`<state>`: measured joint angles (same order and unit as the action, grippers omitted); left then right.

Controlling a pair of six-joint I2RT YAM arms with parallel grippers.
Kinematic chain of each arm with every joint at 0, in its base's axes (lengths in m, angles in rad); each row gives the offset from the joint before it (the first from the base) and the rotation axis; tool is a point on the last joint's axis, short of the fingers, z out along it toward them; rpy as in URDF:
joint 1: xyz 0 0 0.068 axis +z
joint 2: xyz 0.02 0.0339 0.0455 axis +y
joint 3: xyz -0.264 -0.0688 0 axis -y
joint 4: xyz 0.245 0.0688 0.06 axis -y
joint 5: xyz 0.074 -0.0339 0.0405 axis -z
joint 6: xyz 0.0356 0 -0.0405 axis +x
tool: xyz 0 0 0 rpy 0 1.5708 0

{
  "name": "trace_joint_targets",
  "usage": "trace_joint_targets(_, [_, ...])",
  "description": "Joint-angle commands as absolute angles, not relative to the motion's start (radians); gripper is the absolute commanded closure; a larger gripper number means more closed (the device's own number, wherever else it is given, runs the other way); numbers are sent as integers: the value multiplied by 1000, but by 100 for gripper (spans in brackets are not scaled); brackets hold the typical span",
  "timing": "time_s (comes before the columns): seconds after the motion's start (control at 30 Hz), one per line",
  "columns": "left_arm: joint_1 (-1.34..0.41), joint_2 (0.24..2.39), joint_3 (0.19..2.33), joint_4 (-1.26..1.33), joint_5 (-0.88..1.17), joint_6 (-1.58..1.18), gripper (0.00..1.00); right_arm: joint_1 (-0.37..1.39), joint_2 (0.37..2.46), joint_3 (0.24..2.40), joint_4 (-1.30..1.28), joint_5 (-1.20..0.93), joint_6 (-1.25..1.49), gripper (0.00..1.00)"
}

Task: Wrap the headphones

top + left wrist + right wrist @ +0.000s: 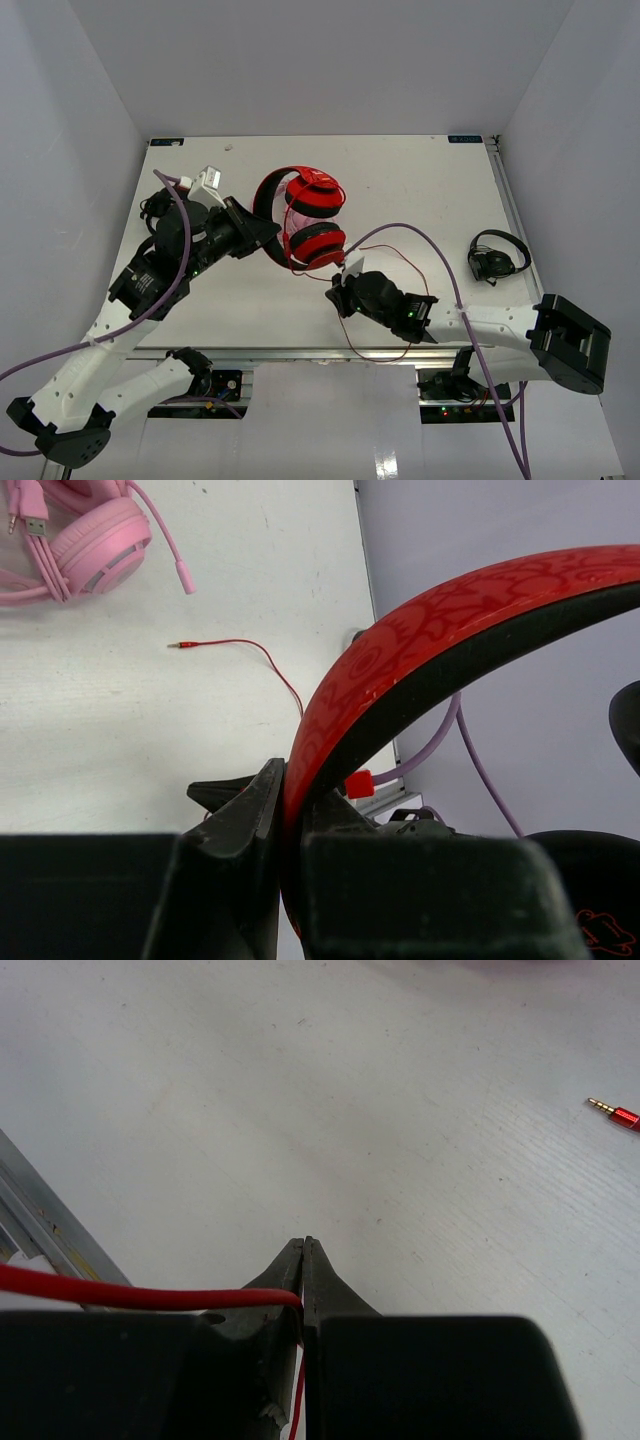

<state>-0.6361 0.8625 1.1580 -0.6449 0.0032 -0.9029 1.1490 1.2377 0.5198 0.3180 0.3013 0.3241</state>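
Note:
The red headphones [312, 222] hang on their side above the table's middle, ear cups stacked, black padding inside the band [430, 640]. My left gripper [268, 233] is shut on the headband [285, 780] from the left. The thin red cable [405, 262] trails from the cups toward the near edge. My right gripper [341, 284] sits just below the lower cup, shut on that cable [120, 1295], which passes between its closed fingertips [304, 1245]. The cable's plug end [615, 1112] lies loose on the table, also seen in the left wrist view [182, 645].
Small black headphones [497, 257] lie near the right edge. Pink headphones [90, 540] with a pink cable rest on the table beyond the red pair. Purple arm cables [420, 232] arc over the near right. The table's metal front rail [300, 352] is on the near side of the right gripper.

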Motion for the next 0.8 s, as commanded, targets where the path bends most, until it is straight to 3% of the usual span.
trace_joint_targets(0.0, [-630, 856, 1170, -588, -35, -900, 100, 1146, 1205, 529, 372, 322, 307, 92])
trace_joint_targets(0.33, [-630, 891, 1194, -590, -89, -875, 100, 1146, 1196, 542, 340, 318, 295, 92])
trace_joint_targets(0.5, [-630, 933, 1221, -721, -343, -825, 100, 1146, 1105, 556, 261, 324, 317, 92])
trace_joint_targets(0.77, [-626, 983, 1335, -852, -651, -808, 100, 1137, 857, 450, 192, 593, 397, 92])
